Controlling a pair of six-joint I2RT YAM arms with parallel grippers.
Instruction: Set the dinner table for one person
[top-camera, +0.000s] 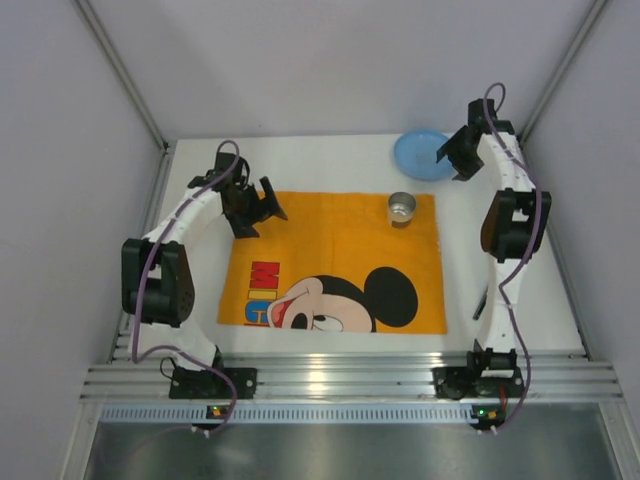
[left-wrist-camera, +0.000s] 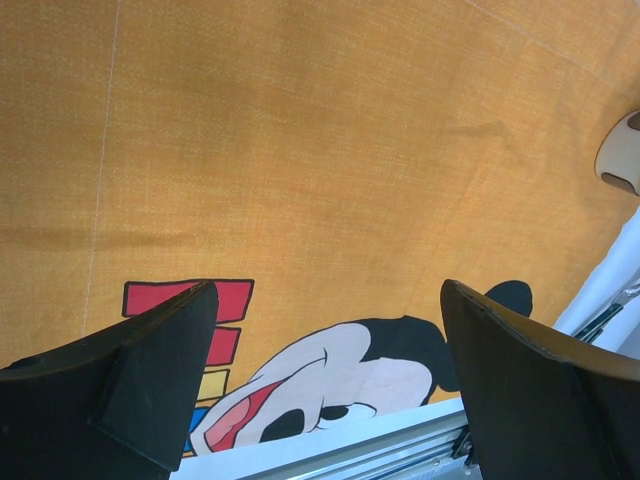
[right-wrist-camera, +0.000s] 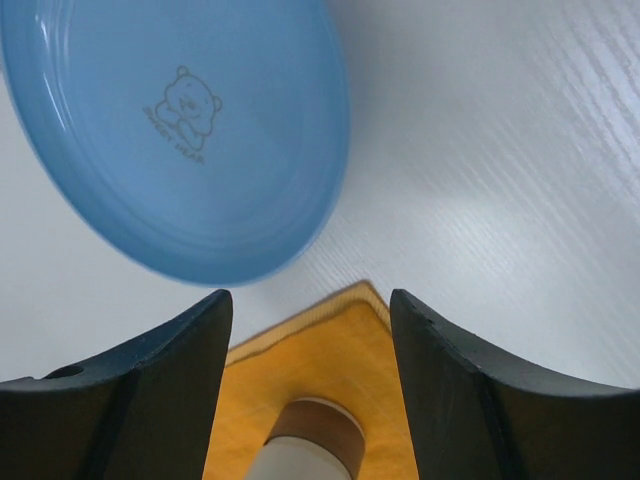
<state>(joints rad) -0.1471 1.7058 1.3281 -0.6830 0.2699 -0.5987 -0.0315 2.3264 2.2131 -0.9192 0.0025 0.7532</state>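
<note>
The blue plate sits near the far right corner of the worktop, off the orange placemat, with the right pincer spread apart near its rim. It is best to pinch the near rim squarely and lift clear of the cup. The left pincer, also apart, holds nothing.

Placemat — woven cloth; plate — glossy; dinner table matt.
</note>
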